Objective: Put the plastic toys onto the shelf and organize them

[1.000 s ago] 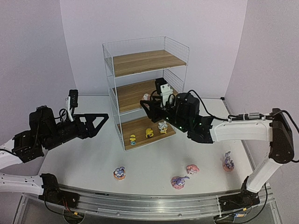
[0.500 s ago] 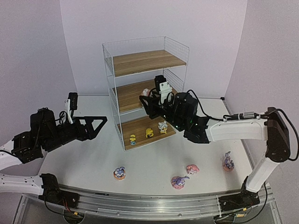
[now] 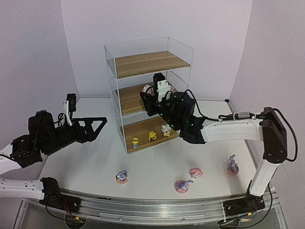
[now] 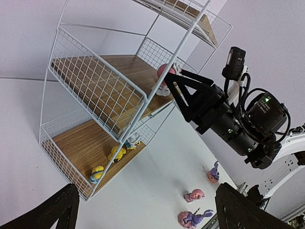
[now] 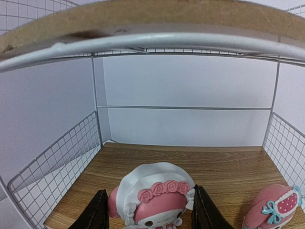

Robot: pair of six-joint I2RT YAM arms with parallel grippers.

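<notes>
Wooden board backs right claw's pink-white toy, base cropped.

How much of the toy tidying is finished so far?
Three yellow toys stand on the bottom board; one pink toy stands on the middle board. The right gripper holds a second pink toy at that level. Three purple bunnies and a third pink toy wait on the table.
</notes>
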